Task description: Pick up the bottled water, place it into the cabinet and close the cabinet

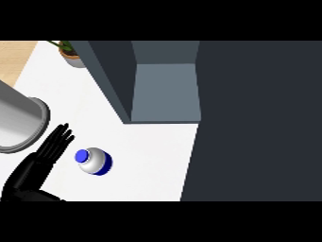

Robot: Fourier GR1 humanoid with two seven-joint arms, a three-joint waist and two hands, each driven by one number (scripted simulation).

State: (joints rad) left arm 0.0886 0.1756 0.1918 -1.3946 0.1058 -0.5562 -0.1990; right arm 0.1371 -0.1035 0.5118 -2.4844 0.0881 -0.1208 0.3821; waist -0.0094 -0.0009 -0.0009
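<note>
In the head view, the small bottled water (93, 161), silver-white with a round blue cap and a blue band, stands upright on the white counter top (149, 156), well short of the dark grey cabinet (107, 80). The cabinet's paler open compartment (165, 90) lies farther up. The black left hand (41, 159) sits just beside the bottle on its left. Its fingers are straight and slightly fanned and hold nothing, with a thin strip of counter showing between them and the cap. The right hand does not show.

The bottle looks narrow and top-heavy, so if the straight fingers sweep in before they curl, they could knock it over and send it rolling. A large grey metal cylinder (10, 118) lies close behind the hand, and drawing the hand back to widen the approach could strike it. A broad dark panel (268, 118) fills the right side, and I cannot tell if it is the cabinet's door.
</note>
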